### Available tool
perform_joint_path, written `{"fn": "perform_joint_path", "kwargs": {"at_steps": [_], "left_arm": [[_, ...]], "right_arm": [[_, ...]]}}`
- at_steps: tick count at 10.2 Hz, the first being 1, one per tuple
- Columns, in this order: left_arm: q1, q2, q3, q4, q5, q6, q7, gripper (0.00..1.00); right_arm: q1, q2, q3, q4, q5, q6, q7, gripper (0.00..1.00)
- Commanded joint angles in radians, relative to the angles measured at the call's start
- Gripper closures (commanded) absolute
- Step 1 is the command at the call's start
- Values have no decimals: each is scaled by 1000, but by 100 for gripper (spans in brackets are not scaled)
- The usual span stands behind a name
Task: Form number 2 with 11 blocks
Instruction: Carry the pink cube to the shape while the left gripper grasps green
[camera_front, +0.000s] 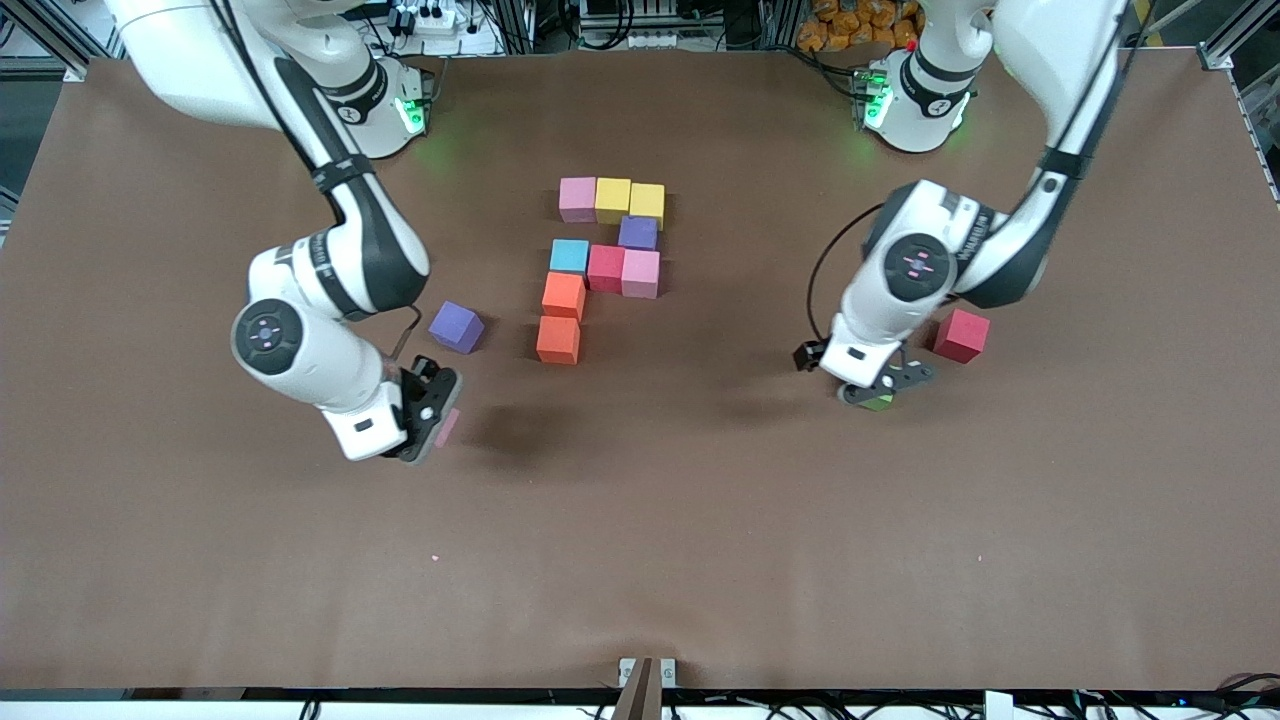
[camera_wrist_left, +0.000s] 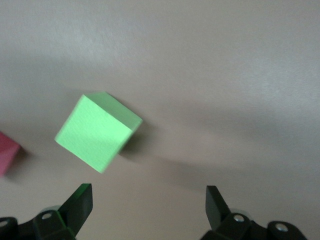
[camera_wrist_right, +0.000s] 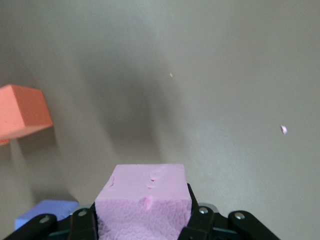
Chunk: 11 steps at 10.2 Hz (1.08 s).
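The partly built number 2 (camera_front: 606, 262) is a cluster of several blocks at mid-table: pink, two yellow, purple, cyan, red, pink, two orange. My right gripper (camera_front: 440, 425) (camera_wrist_right: 142, 220) is shut on a pink block (camera_front: 447, 427) (camera_wrist_right: 145, 197) and hangs over bare table beside a loose purple block (camera_front: 456, 326) (camera_wrist_right: 45, 210). My left gripper (camera_front: 885, 385) (camera_wrist_left: 148, 190) is open well above the table near a green block (camera_front: 880, 402) (camera_wrist_left: 97, 131). That block lies below the fingertips, not between them. A loose red block (camera_front: 961, 335) (camera_wrist_left: 7, 150) sits beside it.
The brown table (camera_front: 700, 540) is bare over its whole half nearer the front camera. The lowest orange block (camera_front: 558, 340) (camera_wrist_right: 22, 111) of the cluster is the nearest built piece to my right gripper. Small pink crumbs (camera_front: 435, 557) lie on the table.
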Motion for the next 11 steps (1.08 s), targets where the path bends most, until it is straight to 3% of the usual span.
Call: {"fn": "perform_joint_path", "kwargs": {"at_steps": [1,3,5,11], "left_arm": [[95,-22,-50,-46,-30,14,236,0],[153,-4,-51,-51,-29,14,448,0],[152,18,-50,-54,-24,16,545,0],[153,93,-48,-50,108,74,605,0]], "right_arm": [[113,23,-7,56,5,-3,21,49],[165,51,24,73,3,34,9,48],[284,66,25,103,-8,40,24,48],[345,113,23,70,5,31,55,48]]}}
